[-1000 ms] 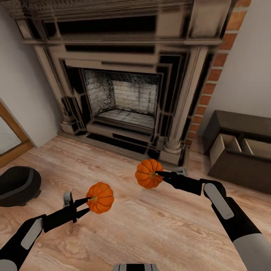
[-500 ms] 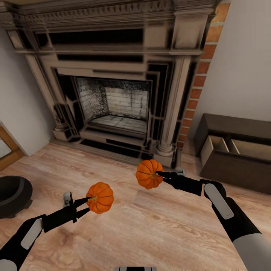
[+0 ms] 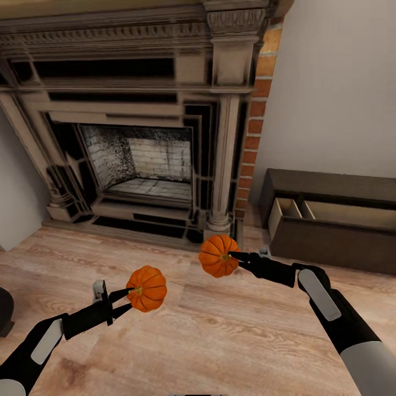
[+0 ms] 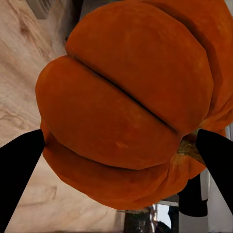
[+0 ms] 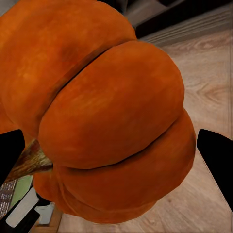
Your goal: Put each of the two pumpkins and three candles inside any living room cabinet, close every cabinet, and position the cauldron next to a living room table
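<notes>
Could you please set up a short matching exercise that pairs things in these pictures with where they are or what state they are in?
Things:
1. left pumpkin
2. right pumpkin
3. cabinet
4. fireplace

States:
A. drawer open, pale inside showing
B. held by the right gripper
C. against the wall, straight ahead
D. held by the left gripper

Pairs: 1-D, 2-B, 3-A, 4-C

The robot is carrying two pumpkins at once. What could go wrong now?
1. Each pincer seems to pinch its pumpkin near the stem, so one might slip and fall on the wood floor.
2. The open cabinet is off to the right; the right arm could bump it.
</notes>
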Tool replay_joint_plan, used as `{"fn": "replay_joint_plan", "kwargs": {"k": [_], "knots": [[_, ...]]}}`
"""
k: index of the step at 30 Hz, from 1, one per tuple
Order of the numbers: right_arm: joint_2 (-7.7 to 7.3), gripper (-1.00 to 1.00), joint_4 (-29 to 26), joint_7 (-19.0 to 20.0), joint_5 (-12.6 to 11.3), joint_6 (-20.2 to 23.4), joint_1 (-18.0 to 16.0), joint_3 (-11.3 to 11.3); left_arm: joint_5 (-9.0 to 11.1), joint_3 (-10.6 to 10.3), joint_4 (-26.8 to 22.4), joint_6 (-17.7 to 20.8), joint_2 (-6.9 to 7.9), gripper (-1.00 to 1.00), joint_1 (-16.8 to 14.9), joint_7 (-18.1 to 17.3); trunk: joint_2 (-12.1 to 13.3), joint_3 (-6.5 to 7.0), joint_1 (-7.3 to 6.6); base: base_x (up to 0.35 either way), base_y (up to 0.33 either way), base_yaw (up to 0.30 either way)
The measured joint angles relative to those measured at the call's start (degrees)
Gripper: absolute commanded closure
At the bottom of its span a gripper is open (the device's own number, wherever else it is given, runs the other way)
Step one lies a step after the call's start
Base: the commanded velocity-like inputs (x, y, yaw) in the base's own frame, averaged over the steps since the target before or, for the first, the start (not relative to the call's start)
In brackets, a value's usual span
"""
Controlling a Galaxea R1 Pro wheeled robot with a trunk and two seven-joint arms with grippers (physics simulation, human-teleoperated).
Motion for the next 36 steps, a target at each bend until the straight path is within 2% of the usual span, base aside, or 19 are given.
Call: {"fn": "replay_joint_plan", "kwargs": {"k": [4, 16, 21, 27, 30, 36], "knots": [[0.00, 1.00, 0.8, 0.0, 0.1, 0.0, 0.0, -0.1, 0.0, 0.0, 0.0, 0.0, 0.00, 1.00, 0.0, 0.0, 0.1, 0.96, -0.10, 0.000, 0.000, -0.219], [-0.07, 1.00, 3.3, -0.1, -4.0, 0.1, 0.0, -0.2, 0.4, 0.0, 0.0, 0.2, 0.04, 1.00, 0.0, 0.0, 0.2, 3.42, -0.41, 0.000, 0.000, -0.072], [-0.08, 1.00, 3.8, -0.2, -4.4, 0.1, 0.0, -0.3, 0.4, 0.0, 0.0, 0.2, -0.01, 1.00, 0.0, 0.0, 0.3, 4.25, -0.54, 0.000, 0.000, -0.201], [-0.08, 1.00, 6.3, -0.2, -4.0, 0.0, 0.0, -0.3, 0.4, 0.1, 0.0, 0.2, -0.01, 1.00, 0.0, -0.1, 0.3, 3.91, -0.54, 0.000, 0.000, -0.213], [-0.04, 1.00, 6.7, -0.1, -4.5, 0.1, 0.0, -0.4, 0.4, 0.1, 0.0, 0.2, 0.04, 1.00, 0.0, -0.1, 0.3, 3.74, -0.54, 0.000, 0.000, -0.214], [-0.08, 1.00, 7.1, 0.0, -4.7, 0.1, 0.0, -0.4, 0.5, 0.0, 0.0, 0.3, 0.05, 1.00, 0.0, -0.1, 0.4, 4.72, -0.70, 0.000, 0.000, -0.205]]}}
